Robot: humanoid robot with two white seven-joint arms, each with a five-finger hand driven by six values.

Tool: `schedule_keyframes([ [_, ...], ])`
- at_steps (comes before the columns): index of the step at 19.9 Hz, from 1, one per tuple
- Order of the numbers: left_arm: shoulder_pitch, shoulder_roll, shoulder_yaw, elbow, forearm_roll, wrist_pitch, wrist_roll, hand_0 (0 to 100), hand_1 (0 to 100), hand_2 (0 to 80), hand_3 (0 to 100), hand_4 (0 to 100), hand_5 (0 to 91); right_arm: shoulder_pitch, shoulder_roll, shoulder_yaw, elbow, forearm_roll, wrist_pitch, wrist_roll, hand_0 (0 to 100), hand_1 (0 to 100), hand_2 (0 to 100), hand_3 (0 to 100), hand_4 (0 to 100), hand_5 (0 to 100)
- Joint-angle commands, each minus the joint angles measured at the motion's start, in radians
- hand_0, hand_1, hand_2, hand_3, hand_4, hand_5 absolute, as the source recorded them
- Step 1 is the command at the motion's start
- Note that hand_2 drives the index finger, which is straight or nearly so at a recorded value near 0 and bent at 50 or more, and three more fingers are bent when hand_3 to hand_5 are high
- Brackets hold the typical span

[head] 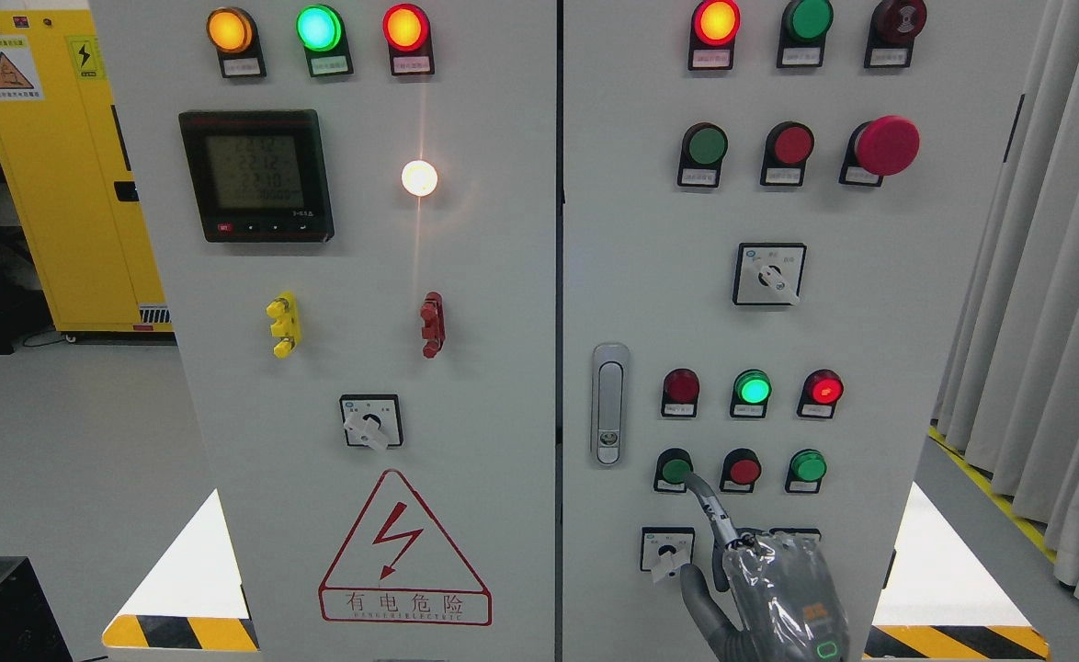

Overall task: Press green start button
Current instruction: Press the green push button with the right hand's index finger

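Head view: one hand (765,593) is recorded at the bottom edge, right of the middle of the cabinet's right door (641,276); by the rig line it is taken as the right hand, though the arm's entry is cut off by the frame. Its index finger (707,501) is extended up and to the left, the tip touching or all but touching the green start button (675,470); the remaining fingers are curled against the palm and nothing is gripped. The green start button is placed at the left end of the lowest row of three buttons, low on the right door, just right of the door latch (609,405). Contact appears to be made at the button's lower right rim; the press is judged to call for a push straight into the panel along the finger's line. Neighbouring items: a red button (743,471) just beside it to the right, a second green button (808,466) beyond that, a rotary selector (667,550) below, close to the thumb. Above stands a row of three indicator lamps (753,389). Nothing is seen in the way; a slip toward the red button is the risk judged. No left hand is in view.
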Motion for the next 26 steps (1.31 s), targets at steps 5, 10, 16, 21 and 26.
schedule_keyframes([
  [5, 0.000, 0.001, 0.000, 0.000, 0.000, 0.001, -0.001, 12, 56, 0.0, 0, 0, 0.0, -0.013, 0.001, 0.015, 0.049, -0.009, 0.002, 0.000, 65, 89, 0, 90, 96, 100],
  [10, 0.000, -0.001, 0.000, 0.000, -0.001, 0.001, -0.001, 12, 56, 0.0, 0, 0, 0.0, -0.027, 0.001, 0.013, 0.056, -0.016, 0.011, 0.000, 65, 89, 0, 91, 96, 100],
  [16, 0.000, -0.001, 0.000, 0.000, 0.000, 0.001, -0.001, 12, 56, 0.0, 0, 0, 0.0, -0.028, 0.001, 0.012, 0.062, -0.018, 0.017, 0.002, 65, 89, 0, 91, 96, 100],
  [21, 0.000, -0.001, 0.000, 0.000, 0.000, 0.001, -0.001, 12, 56, 0.0, 0, 0, 0.0, -0.042, 0.001, 0.007, 0.075, -0.019, 0.017, 0.004, 66, 89, 0, 91, 97, 100],
  [26, -0.001, -0.001, 0.000, 0.000, 0.000, 0.001, -0.001, 12, 56, 0.0, 0, 0, 0.0, -0.050, 0.003, 0.010, 0.097, -0.019, 0.017, 0.004, 67, 89, 0, 91, 97, 100],
])
